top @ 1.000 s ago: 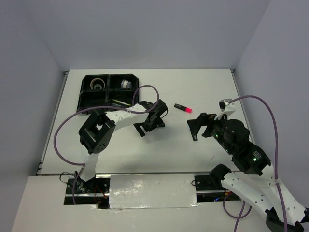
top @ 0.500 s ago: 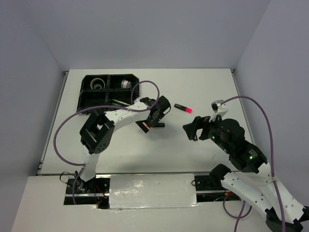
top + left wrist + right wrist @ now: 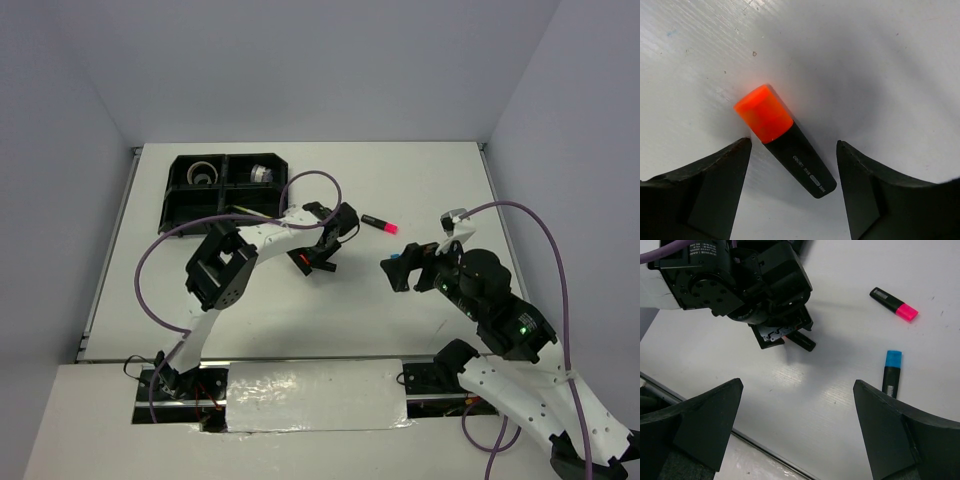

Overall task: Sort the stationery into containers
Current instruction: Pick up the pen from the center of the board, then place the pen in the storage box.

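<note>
Step in hand: pickup of orange-capped marker (image 3: pixel 787 147), flat on desk (image 3: pixel 890 50), centre of left wrist view.
Left claw (image 3: pixel 793 146): spread, straddling marker, no contact.
Right claw (image 3: pixel 797 390): spread, empty.
Next, likely: close across barrel, carry to tray (image 3: pixel 180 200), upper left of top view.

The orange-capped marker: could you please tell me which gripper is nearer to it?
Left. The left gripper straddles the orange-capped marker, open; the right gripper hangs apart to its right.
</note>
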